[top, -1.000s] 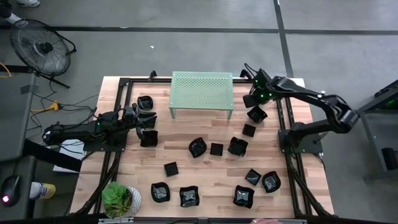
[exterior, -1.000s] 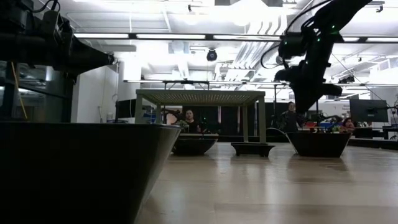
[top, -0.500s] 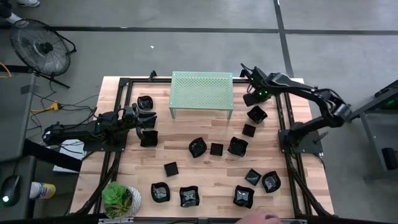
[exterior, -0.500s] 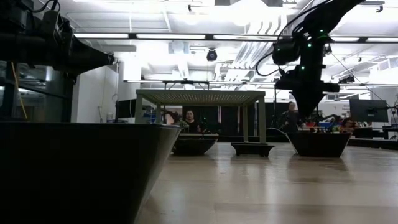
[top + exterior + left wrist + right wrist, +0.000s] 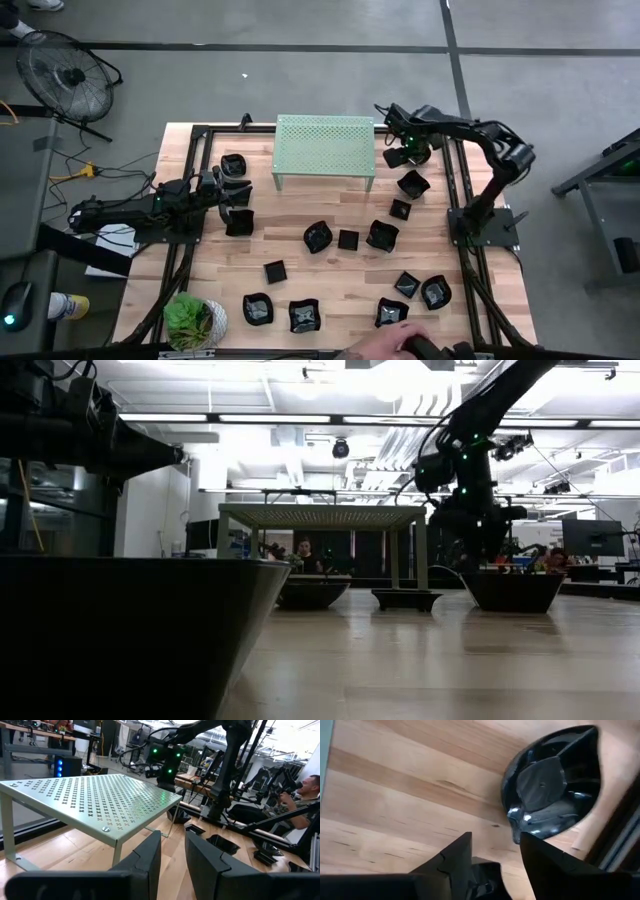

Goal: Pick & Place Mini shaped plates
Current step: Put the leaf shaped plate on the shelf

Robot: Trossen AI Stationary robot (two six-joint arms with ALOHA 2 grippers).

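Seen from above, the right gripper (image 5: 393,157) hangs over the far right part of the wooden table (image 5: 300,275), just beside the right end of the pale green shelf (image 5: 324,143). Its fingers (image 5: 455,857) stand apart with bare wood showing in the gap between them, and they hold nothing. A glossy black wavy-edged plate (image 5: 551,785) lies on the wood just past the fingertips, next to the dark frame rail at the table's edge; in the overhead picture this plate (image 5: 412,184) sits close below the gripper, clear of the shelf.

The other small black plates are scattered across the table: two near the left arm at the far left, a loose cluster in the middle (image 5: 348,238), and a row along the near edge (image 5: 303,316). None rests on top of the shelf.

The left gripper (image 5: 228,195) waits over the left side of the table, beside the plates there, pointing toward the shelf. Its fingers (image 5: 145,857) stand a narrow gap apart, with nothing visible between them.

At table height, a large dark plate (image 5: 130,635) fills the near left, with the shelf and the right arm beyond. A hand (image 5: 385,345) shows at the near edge of the table. A small potted plant (image 5: 190,320) stands at the near left corner.
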